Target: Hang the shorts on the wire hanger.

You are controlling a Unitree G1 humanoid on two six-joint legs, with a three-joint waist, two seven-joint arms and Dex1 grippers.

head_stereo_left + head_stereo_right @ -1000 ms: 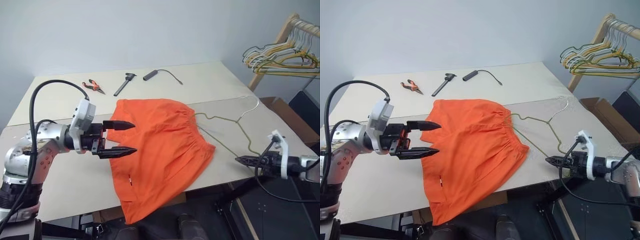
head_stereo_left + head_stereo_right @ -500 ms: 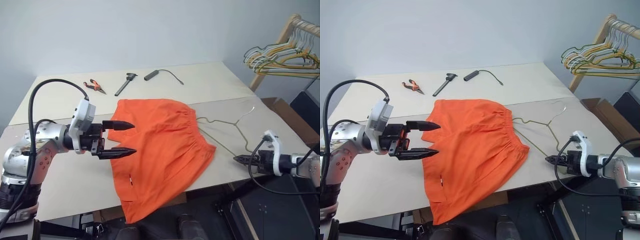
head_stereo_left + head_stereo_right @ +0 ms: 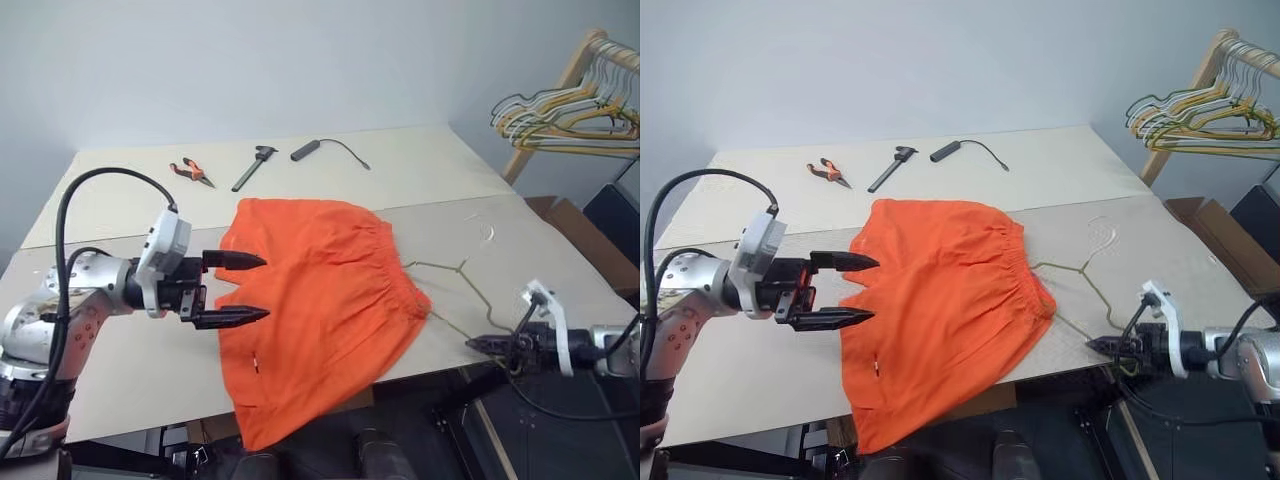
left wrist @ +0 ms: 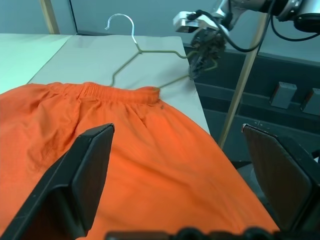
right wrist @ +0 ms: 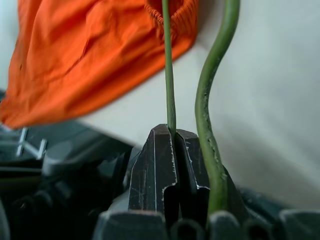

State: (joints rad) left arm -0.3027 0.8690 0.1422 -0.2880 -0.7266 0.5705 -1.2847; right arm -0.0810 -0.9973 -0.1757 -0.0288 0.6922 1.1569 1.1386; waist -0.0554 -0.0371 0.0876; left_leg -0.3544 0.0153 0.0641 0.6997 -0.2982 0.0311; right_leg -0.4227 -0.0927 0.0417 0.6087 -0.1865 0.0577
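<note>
The orange shorts (image 3: 320,300) lie flat on the table (image 3: 430,180), one leg hanging over the near edge. The wire hanger (image 3: 462,268) lies to their right, its hook (image 4: 120,20) pointing away, one end of its wire reaching the gathered waistband (image 4: 120,92). My right gripper (image 3: 475,345) is at the near table edge, shut on the hanger's thin wire (image 5: 169,75). My left gripper (image 3: 245,288) hovers open just over the shorts' left edge, pointing right, nothing between its fingers (image 4: 75,185).
Orange-handled pliers (image 3: 188,172), a black tool (image 3: 250,167) and a black corded device (image 3: 310,150) lie at the table's far side. A bunch of wire hangers on a wooden rail (image 3: 565,105) stands at the right, with a cardboard box (image 3: 560,210) below.
My right gripper has drawn back and down toward the near table edge, dragging the hanger with it. The left gripper has moved only slightly.
</note>
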